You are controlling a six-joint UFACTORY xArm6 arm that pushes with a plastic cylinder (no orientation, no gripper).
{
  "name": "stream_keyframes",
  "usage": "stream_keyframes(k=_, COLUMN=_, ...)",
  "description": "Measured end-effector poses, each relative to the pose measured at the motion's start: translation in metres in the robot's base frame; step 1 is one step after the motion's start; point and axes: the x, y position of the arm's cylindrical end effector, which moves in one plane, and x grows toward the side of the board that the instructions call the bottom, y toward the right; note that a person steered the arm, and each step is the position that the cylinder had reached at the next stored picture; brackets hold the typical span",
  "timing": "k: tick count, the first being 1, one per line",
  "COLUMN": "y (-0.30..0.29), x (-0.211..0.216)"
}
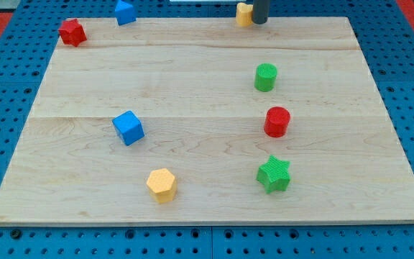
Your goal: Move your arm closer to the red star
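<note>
1. Under my tip, at the view's top edge, lies the wooden board, the largest item; it spreads from the tip toward the view's bottom and to both sides, on a blue pegboard table
2. Far from the tip toward the view's left, at the board's top left corner, sits the red star, the task's object; its star outline is only roughly legible
3. Progress, as a judgement: the approach looks barely started, since well over half the width of the board separates tip and star; what is left is a long traverse along the top edge toward the view's left
4. Touching or just beside the tip, on its left, stands a yellow block; it would be shoved first
5. Between the tip and the star, near the top edge, sits a small blue block, the second likely obstacle
6. Below the tip stand a green cylinder, then a red cylinder, then a green star, all clear of the path
7. Below and left of the tip lie a blue cube and a yellow hexagonal block, also clear
8. The arm ends in a plain rod: no jaws exist, so nothing opens, closes or clamps
</note>
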Motion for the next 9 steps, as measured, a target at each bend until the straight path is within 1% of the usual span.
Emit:
stream_keyframes(k=1, y=0.024, x=0.006)
stream_keyframes(k=2, y=-0.013, x=0.024)
stream_keyframes(k=3, y=-0.110, x=0.033)
stream_keyframes(k=4, y=-0.194, x=0.049)
stream_keyframes(k=5, y=-0.267, x=0.089)
stream_keyframes(k=6, y=-0.407, x=0.109)
stream_keyframes(k=7, y=-0.407, x=0.106)
stream_keyframes(k=8, y=-0.406, x=0.088)
stream_keyframes(k=9, y=-0.406, x=0.043)
